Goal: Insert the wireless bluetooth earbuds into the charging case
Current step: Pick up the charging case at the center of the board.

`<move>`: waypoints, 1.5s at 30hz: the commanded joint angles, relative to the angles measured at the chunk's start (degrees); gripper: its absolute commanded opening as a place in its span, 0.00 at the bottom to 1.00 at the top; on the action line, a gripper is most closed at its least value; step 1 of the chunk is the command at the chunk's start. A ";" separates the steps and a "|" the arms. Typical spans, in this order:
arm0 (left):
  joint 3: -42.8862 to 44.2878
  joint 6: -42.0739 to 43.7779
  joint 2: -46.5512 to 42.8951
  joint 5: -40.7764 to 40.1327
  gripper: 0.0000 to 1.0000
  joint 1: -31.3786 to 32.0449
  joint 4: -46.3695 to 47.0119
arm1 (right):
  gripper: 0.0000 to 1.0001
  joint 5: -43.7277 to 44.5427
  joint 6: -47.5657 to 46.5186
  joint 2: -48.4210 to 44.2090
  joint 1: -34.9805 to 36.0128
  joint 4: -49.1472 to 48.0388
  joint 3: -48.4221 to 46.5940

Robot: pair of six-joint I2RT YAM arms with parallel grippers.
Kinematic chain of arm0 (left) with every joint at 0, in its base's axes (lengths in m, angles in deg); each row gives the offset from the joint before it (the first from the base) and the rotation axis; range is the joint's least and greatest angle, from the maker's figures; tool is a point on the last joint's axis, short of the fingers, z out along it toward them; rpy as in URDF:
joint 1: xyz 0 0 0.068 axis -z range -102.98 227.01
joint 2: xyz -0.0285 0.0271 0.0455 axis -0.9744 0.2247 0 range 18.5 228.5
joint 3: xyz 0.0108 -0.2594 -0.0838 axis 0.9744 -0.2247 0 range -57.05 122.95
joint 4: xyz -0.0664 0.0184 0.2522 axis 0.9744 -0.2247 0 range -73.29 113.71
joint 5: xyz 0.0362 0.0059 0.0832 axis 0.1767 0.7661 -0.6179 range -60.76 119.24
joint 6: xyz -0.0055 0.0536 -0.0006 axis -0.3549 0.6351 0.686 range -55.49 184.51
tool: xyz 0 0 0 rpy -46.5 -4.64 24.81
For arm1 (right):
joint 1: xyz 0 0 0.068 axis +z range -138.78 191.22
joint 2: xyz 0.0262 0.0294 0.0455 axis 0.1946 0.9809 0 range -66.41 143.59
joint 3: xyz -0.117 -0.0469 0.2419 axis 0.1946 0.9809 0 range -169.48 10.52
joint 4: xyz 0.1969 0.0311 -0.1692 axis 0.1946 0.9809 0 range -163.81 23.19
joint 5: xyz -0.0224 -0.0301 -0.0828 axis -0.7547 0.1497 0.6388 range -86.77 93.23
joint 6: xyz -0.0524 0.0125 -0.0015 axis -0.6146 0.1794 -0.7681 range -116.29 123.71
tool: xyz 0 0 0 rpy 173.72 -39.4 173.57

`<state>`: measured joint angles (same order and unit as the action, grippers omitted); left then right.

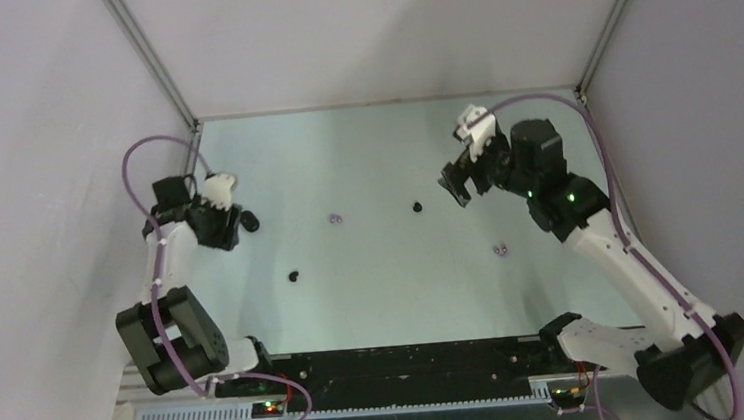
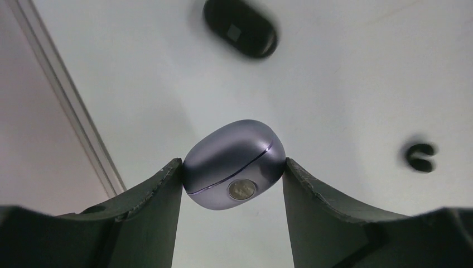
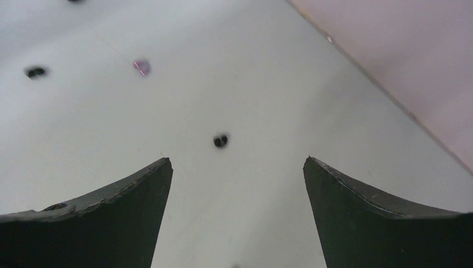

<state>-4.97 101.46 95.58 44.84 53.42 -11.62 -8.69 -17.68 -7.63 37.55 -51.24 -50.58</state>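
Right hand [image 3: 237, 161] above table [image 1: 386, 309] (grey walls [image 1: 354, 31])

No legible text, brand name or number appears in any view. The lilac charging case [image 2: 231, 162] carries a round silver badge [image 2: 242, 190] near its seam, with markings too blurred to read. The black case [image 2: 241, 28] shows a small square mark [image 2: 233, 33], also illegible.

black earbud [image 2: 421, 157] showing blurred at right, black case [image 2: 240, 28] lying out of focus farther off, lilac earbud [image 3: 141, 67] reading too small for detail
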 commanded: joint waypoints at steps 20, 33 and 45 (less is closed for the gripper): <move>13.98 2.86 -5.27 8.42 0.55 48.28 3.09 | 0.75 -40.03 41.55 39.98 0.97 -10.38 -23.76; 1.61 -0.52 -10.95 7.27 0.55 57.04 13.25 | 0.65 -47.50 47.20 49.20 9.69 -14.89 -23.97; -2.66 -3.31 -13.59 5.11 0.54 57.52 18.49 | 0.59 -46.40 38.42 48.39 12.77 -7.46 -23.64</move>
<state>-7.09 99.19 84.37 51.40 110.62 1.84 -53.13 24.35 42.03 48.80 -61.36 -71.92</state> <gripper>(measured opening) 0.638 0.602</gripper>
